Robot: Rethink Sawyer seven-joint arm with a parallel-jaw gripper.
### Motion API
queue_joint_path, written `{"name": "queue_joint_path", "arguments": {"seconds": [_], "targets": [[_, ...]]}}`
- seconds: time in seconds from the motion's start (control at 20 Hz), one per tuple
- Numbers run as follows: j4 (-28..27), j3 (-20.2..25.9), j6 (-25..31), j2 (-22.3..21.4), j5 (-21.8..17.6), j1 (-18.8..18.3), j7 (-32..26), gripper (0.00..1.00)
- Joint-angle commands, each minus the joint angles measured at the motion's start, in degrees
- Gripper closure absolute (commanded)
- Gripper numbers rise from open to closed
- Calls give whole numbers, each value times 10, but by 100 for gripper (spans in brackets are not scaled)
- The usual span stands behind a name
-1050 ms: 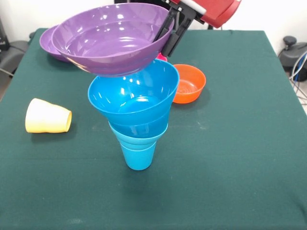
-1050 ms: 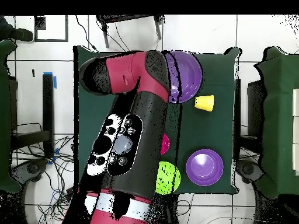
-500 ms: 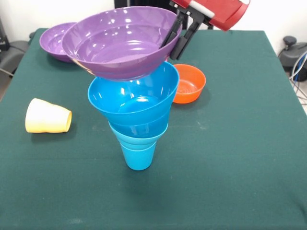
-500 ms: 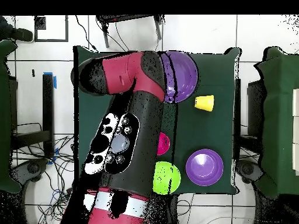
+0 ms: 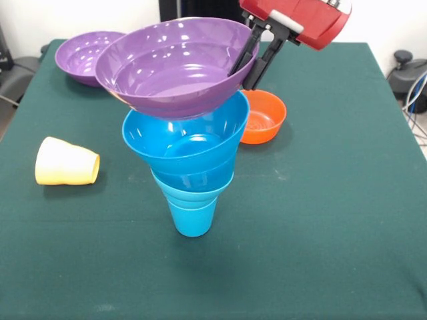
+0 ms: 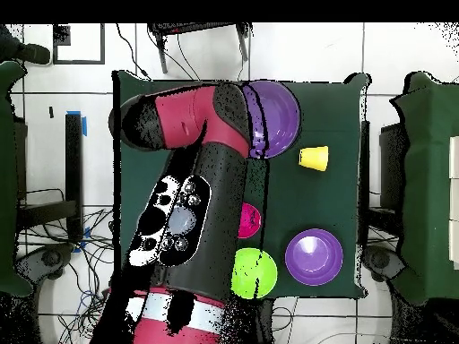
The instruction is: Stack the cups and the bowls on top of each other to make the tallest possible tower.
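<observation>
The tower stands mid-table: a sky-blue cup (image 5: 193, 217) with blue bowls (image 5: 187, 140) nested in its mouth, widening upward. A large purple bowl (image 5: 175, 65) hangs tilted just over the top blue bowl, and whether the two touch is unclear. My gripper (image 5: 244, 70) is shut on the purple bowl's right rim, one finger inside and one outside. From overhead the arm hides the tower, and only the held purple bowl (image 6: 276, 116) shows beside it. The pale yellow cup (image 5: 67, 161) lies on its side at the left.
A second purple bowl (image 5: 81, 55) sits at the far left and an orange bowl (image 5: 264, 117) behind the tower. Overhead, the yellow cup (image 6: 314, 158), a purple bowl (image 6: 314, 256), a lime green bowl (image 6: 254, 273) and a pink-red bowl (image 6: 250, 219) show on the green table (image 5: 333, 200).
The gripper has carried the purple bowl to the right and slightly down in the front view, closer over the tower's top blue bowl. The tower and other objects stayed put.
</observation>
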Motion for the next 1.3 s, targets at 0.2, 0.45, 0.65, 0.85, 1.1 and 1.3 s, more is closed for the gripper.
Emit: {"name": "queue_joint_path", "arguments": {"seconds": [0.2, 0.45, 0.65, 0.85, 1.1, 1.3], "targets": [[60, 61, -48, 15, -60, 2, -67, 100], [56, 58, -54, 20, -60, 4, -65, 100], [59, 55, -62, 21, -61, 5, -61, 100], [57, 55, -67, 25, -61, 5, -57, 100], [56, 56, -69, 26, -59, 4, -55, 100], [58, 58, -68, 25, -60, 2, -60, 100]]}}
